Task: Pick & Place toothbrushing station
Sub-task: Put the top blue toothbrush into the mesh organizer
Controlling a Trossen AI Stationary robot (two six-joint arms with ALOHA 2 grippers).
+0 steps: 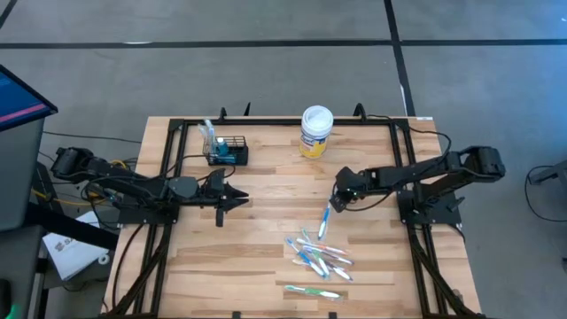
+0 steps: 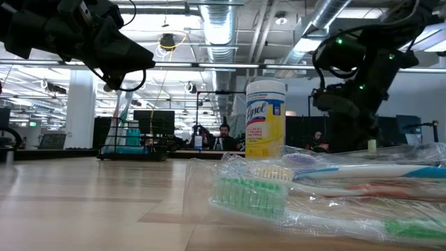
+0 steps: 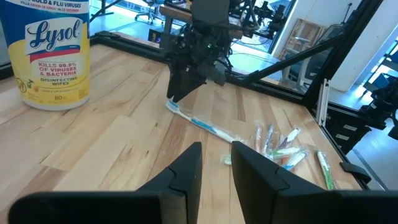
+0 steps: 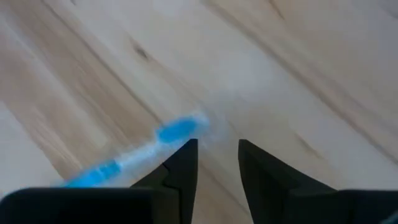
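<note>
The black wire-mesh basket (image 1: 227,152) stands on the table at the far left, with upright items in it; it also shows in the low view (image 2: 129,143). A blue toothbrush (image 1: 324,221) lies flat on the table at mid-right. My right gripper (image 1: 334,204) hangs low over the toothbrush's far end, its fingers a little apart (image 4: 217,155). The blue end (image 4: 175,132) lies just beside one finger, not between the two. My left gripper (image 1: 241,200) waits at mid-left, a little open and empty (image 3: 216,163). My right gripper points down and slants toward the table. One finger (image 4: 183,158) stands next to the toothbrush's blue end (image 4: 175,132). I cannot tell whether it touches it. The toothbrush lies flat on the table.
A white-lidded, yellow-labelled wipes tub (image 1: 315,131) stands at the far middle. A heap of several wrapped toothbrushes (image 1: 319,255) lies at the near right, close in the low view (image 2: 313,188). A black frame (image 1: 168,177) runs round the table. People sit in the room beyond.
</note>
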